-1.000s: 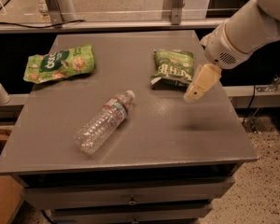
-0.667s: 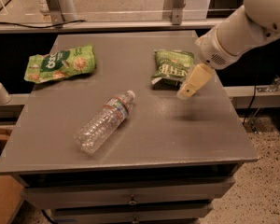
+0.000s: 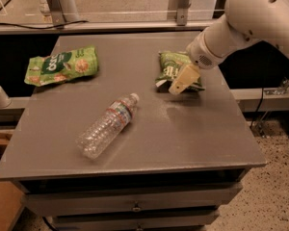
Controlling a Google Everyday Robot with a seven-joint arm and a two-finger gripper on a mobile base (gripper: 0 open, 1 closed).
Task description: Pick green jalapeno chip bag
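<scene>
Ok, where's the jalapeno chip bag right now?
In the camera view, the dark-green chip bag lies at the back right of the table, up and right of the water bottle, with the gripper at its near edge.

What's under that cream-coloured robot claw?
The gripper sits over the green jalapeno chip bag, which lies on the table. It covers part of the bag; whether they touch is unclear.

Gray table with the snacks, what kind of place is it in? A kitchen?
Probably a robot lab or workshop, not a kitchen: the gray table has plain drawers, the floor is bare and speckled, and the robot's gripper is at the green jalapeno chip bag.
</scene>
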